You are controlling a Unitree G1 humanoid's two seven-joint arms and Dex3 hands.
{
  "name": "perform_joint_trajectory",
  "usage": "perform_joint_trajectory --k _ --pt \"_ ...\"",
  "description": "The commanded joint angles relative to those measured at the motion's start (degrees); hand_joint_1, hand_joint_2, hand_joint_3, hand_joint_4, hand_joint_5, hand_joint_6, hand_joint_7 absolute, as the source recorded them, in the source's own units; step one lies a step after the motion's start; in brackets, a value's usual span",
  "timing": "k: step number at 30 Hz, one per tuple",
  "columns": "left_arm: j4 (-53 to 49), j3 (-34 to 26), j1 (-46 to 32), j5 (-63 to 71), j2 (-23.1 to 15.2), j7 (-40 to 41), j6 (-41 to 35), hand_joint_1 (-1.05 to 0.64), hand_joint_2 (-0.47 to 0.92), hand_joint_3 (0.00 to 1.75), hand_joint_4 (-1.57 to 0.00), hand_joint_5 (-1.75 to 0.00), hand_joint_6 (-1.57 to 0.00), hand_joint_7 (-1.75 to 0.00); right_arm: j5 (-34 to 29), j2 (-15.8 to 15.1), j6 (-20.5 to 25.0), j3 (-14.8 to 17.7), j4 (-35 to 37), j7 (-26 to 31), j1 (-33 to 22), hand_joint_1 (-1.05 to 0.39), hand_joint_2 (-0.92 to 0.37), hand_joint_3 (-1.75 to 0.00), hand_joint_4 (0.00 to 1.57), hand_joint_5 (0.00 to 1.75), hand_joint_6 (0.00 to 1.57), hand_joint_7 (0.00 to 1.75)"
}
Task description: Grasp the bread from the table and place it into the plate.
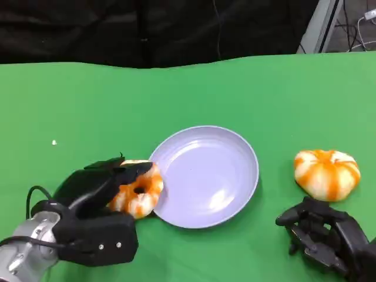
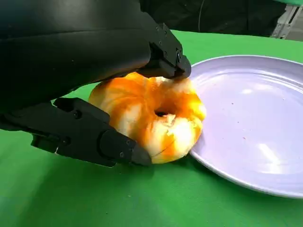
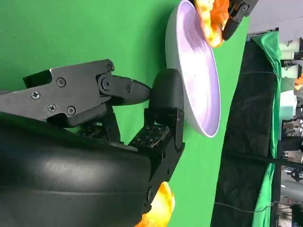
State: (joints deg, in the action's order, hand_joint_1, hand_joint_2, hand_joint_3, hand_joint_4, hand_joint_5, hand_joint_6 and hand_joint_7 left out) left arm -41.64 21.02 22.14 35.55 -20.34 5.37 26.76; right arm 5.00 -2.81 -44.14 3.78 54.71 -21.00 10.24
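L hand (image 1: 108,188) open around bread (image 1: 140,187), touching plate (image 1: 247,150) rim.

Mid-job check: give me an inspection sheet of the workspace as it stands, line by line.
Surface: green cloth table, one small white speck on the left.
Job's things: lavender plate empty at centre; orange-and-white bread against the plate's left rim, on the table, not yet in the plate.
Clutter: second orange-and-white bread to the right of the plate.
Hands: left hand is open around the bread, fingers above and below it; right hand holds nothing, near the second bread.
Cables: black cable looping at the left wrist; cables beyond the table's far right.
Surroundings: black backdrop behind the table.
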Motion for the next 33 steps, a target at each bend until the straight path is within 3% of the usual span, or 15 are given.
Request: perform_joint_trajectory --k 1,4,6,8,11,12,13,14,16,19,20,22,28,33 --pt "-0.3 0.3 -0.5 0.0 -1.0 -0.5 -0.8 0.03 0.91 0.02 -0.4 -0.02 -0.47 -0.01 -0.6 -0.6 0.1 0.0 0.2 0.6 -0.8 -0.28 -0.92 -0.43 0.66 1.75 0.76 1.06" --pt "-0.6 0.1 -0.5 -0.1 -0.7 0.5 -0.9 0.03 0.92 0.02 -0.47 -0.05 -0.51 -0.03 -0.6 -0.6 0.3 0.0 0.1 0.6 -0.9 -0.28 -0.92 -0.44 0.66 1.75 0.76 1.05" --pt "-2.2 -0.4 -0.4 -0.3 0.1 3.6 0.0 0.04 0.92 0.05 -0.76 -0.09 -0.68 -0.05 -0.6 -0.5 0.3 0.0 0.0 0.7 -0.9 -0.28 -0.92 -0.44 0.66 1.75 0.76 1.05" --pt "-3.7 -0.4 0.0 0.2 0.5 6.4 0.5 0.03 0.92 0.09 -1.07 -0.15 -0.95 -0.1 -0.6 -0.5 0.3 0.0 0.0 0.7 -0.9 -0.27 -0.92 -0.44 0.66 1.74 0.76 1.05" --pt "-4.9 0.1 0.5 0.4 0.6 7.8 1.0 0.03 0.92 0.1 -1.17 -0.17 -1.05 -0.1 -0.6 -0.5 0.3 0.0 0.0 0.6 -1.0 -0.27 -0.92 -0.44 0.66 1.75 0.76 1.05" --pt "-5.7 0.1 0.7 0.5 0.9 9.5 1.5 0.03 0.92 0.1 -1.18 -0.17 -1.06 -0.1 -0.4 -0.5 0.4 0.1 0.1 0.3 -0.9 -0.27 -0.92 -0.45 0.66 1.75 0.76 1.05" --pt "-6.5 0.1 0.9 0.6 1.2 10.8 1.9 -0.04 0.92 0.14 -1.07 -0.72 -1.17 -0.2 -0.2 -0.5 0.5 0.2 0.2 0.1 -0.8 -0.27 -0.92 -0.44 0.66 1.74 0.76 1.04" --pt "-7.1 0.1 1.0 0.8 1.5 12.4 2.2 -0.06 0.92 0.16 -0.98 -1.01 -1.2 -0.25 -0.2 -0.6 0.4 0.2 0.3 0.0 -0.8 -0.28 -0.92 -0.44 0.65 1.74 0.76 1.04" --pt "-8.1 0.3 1.3 1.0 1.7 14.1 2.6 -0.09 0.92 0.18 -0.87 -1.31 -1.22 -0.33 -0.3 -0.6 0.3 0.2 0.4 0.0 -0.8 -0.27 -0.92 -0.44 0.66 1.74 0.76 1.04" --pt "-8.7 0.5 1.6 1.0 1.9 15.2 2.4 -0.09 0.92 0.19 -0.85 -1.38 -1.22 -0.35 -0.4 -0.6 0.3 0.2 0.3 0.2 -0.8 -0.27 -0.92 -0.45 0.66 1.74 0.76 1.04" --pt "-8.6 0.5 1.6 0.9 2.1 15.5 2.1 -0.09 0.92 0.15 -0.75 -1.58 -1.03 -0.75 -0.5 -0.6 0.4 0.2 0.2 0.4 -0.9 -0.27 -0.92 -0.44 0.66 1.74 0.76 1.04" --pt "-8.6 0.5 1.6 0.9 2.3 16.2 1.5 -0.09 0.92 0.13 -0.69 -1.71 -0.84 -1.13 -0.5 -0.5 0.6 0.2 0.0 0.5 -0.9 -0.27 -0.92 -0.44 0.66 1.74 0.76 1.04" --pt "-8.9 0.5 1.3 0.8 2.8 18.2 1.4 -0.08 0.92 0.09 -0.68 -1.75 -0.74 -1.33 -0.8 -0.8 0.4 0.1 0.0 0.7 -0.9 -0.27 -0.92 -0.45 0.67 1.75 0.76 1.04" --pt "-9.0 0.7 1.2 0.9 2.8 20.1 2.1 -0.07 0.92 0.1 -0.69 -1.75 -0.72 -1.37 -1.0 -0.8 0.7 0.0 -0.1 1.0 -0.9 -0.28 -0.92 -0.45 0.67 1.75 0.76 1.04"
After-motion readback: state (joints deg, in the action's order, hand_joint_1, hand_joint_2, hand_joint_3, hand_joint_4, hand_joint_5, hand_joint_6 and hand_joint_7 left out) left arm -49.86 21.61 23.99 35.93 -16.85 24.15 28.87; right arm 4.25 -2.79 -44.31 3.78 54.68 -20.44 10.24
